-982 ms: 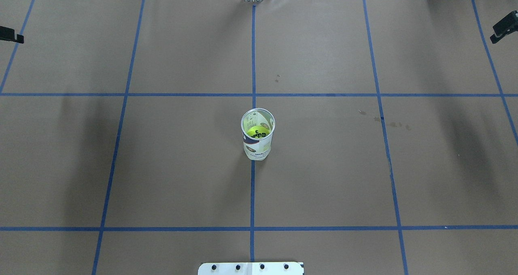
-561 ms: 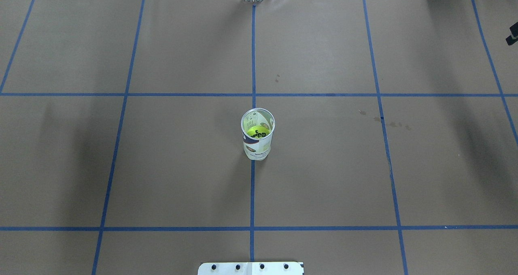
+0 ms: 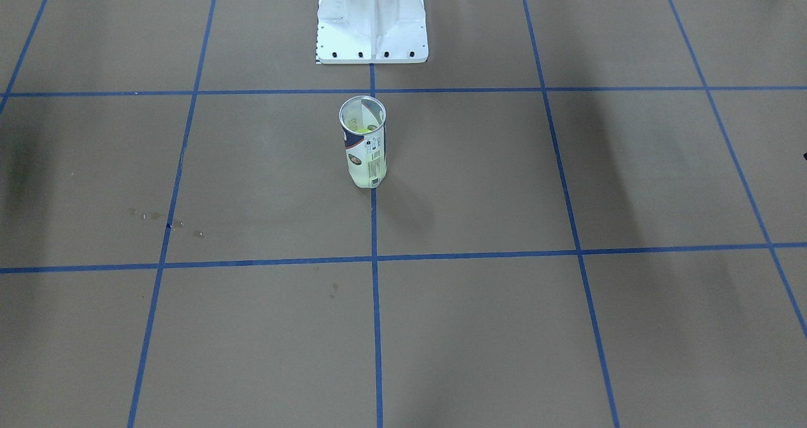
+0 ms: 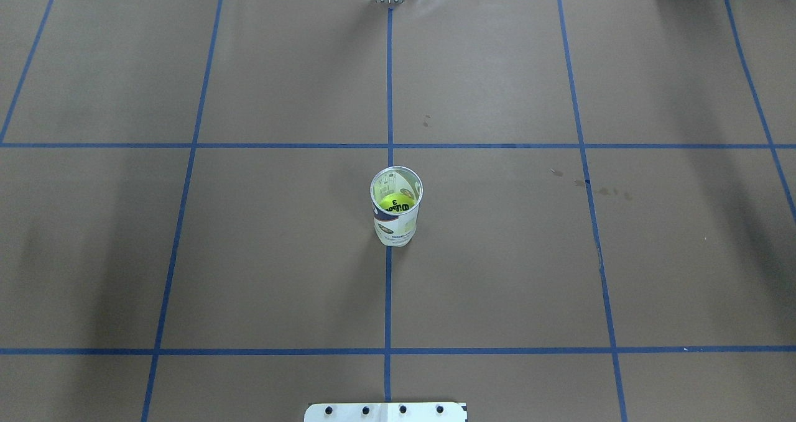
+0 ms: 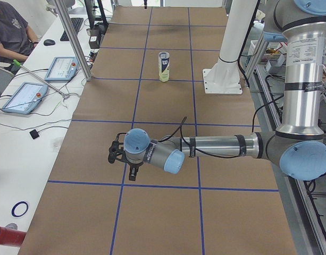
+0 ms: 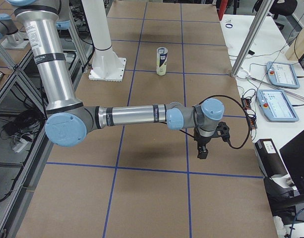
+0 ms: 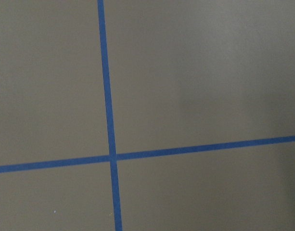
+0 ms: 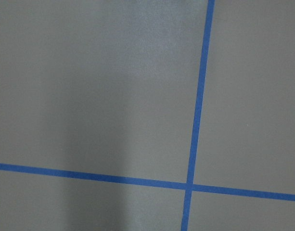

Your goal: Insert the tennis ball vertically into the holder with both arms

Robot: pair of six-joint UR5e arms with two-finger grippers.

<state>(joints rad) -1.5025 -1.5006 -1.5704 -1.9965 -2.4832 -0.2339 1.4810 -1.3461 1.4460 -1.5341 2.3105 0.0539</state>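
Note:
The holder, a clear can with a white and navy label, stands upright and open-topped at the table's centre; it also shows in the front view and both side views. A yellow-green tennis ball lies inside it. My left gripper hangs over the table's left end, far from the holder. My right gripper hangs over the right end, equally far. Both show only in the side views, and both are open. The wrist views show only brown paper and blue tape.
The white bolted pedestal stands just behind the holder on the robot's side. Blue tape lines grid the brown paper. Operator tablets, cables and a metal post line the far edge, where a person sits.
Both grippers, seen at the left and right edges of the overhead view a second ago, have moved outward and left that view. The holder and ball have not moved.

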